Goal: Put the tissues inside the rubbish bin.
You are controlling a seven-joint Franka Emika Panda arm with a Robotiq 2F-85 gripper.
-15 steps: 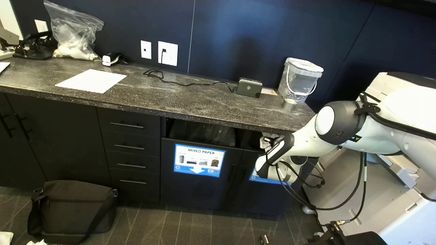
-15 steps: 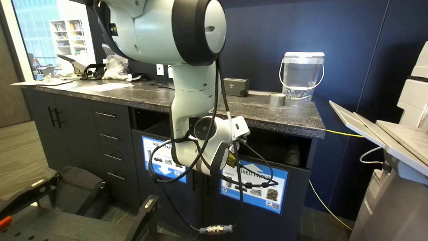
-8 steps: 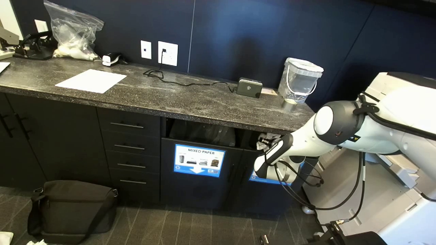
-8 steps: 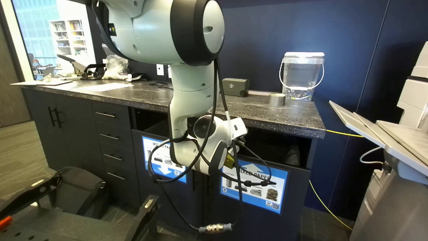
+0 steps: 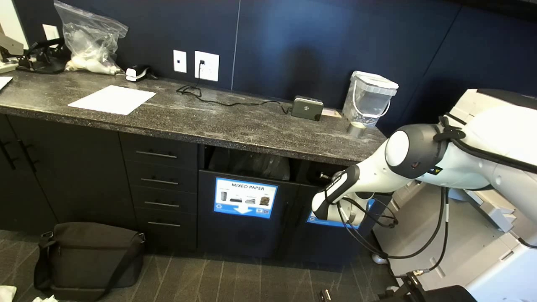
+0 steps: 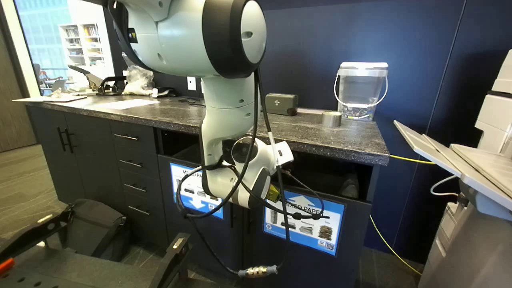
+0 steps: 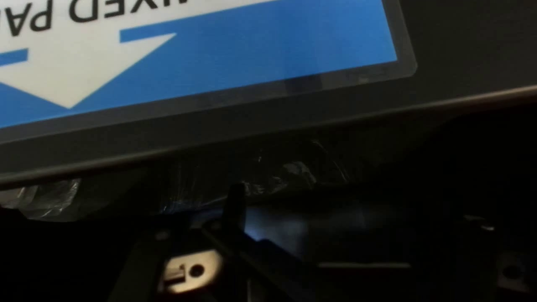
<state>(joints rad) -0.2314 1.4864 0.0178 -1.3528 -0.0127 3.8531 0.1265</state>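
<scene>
Fingers (image 7: pixel 236 205) apart at cabinet slot (image 6: pixel 328 169)

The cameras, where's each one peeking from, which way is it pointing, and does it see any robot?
In an exterior view: high up, tilted down at the countertop; the robot arm stretches in from the picture's right.
In an exterior view: lower, facing the drawers; the arm hangs big in front.
Wrist view: on the arm itself, facing the cabinet front and a sign, upside down here; a gripper finger shows dimly.
Both exterior views share the white paper sheet and, partly hidden, that sign.
</scene>
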